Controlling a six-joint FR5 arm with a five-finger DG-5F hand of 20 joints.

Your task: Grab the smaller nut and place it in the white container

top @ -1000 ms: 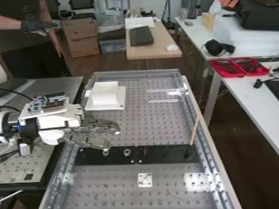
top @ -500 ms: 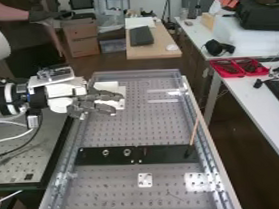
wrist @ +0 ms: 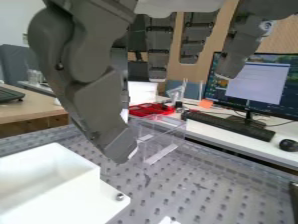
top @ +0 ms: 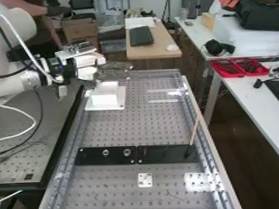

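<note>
Fingers [wrist: 194, 37] first, and what a teaser: three hung with their tips apart from one another, but the thumb [wrist: 96, 100] bent down across the wrist view, and whether it was pinching against a finger behind it, I could not tell! The hand [top: 112, 69] was up near the far end of the bench in the high view, and there, lower in the wrist view, sat the white container [wrist: 50, 172], open side up. And the smaller nut? Its whereabouts could not be made out; my call was that it was being carried. On the black bar [top: 167, 154] stood the larger nut [top: 105, 152] and, beside it, the bearing [top: 127, 152].

Now for the finish: if the nut was in that grip, the thumb tip wanted centring over the opening, well inside the walls, then a low, level approach and a gentle release. Let go early and so small a part could clip the rim and skip onto the base plate [wrist: 110, 204].

Hard to read, this one: the thumb masked whatever lay behind it, the container's near part was cut off in the wrist view, and its floor could not be judged fully.
</note>
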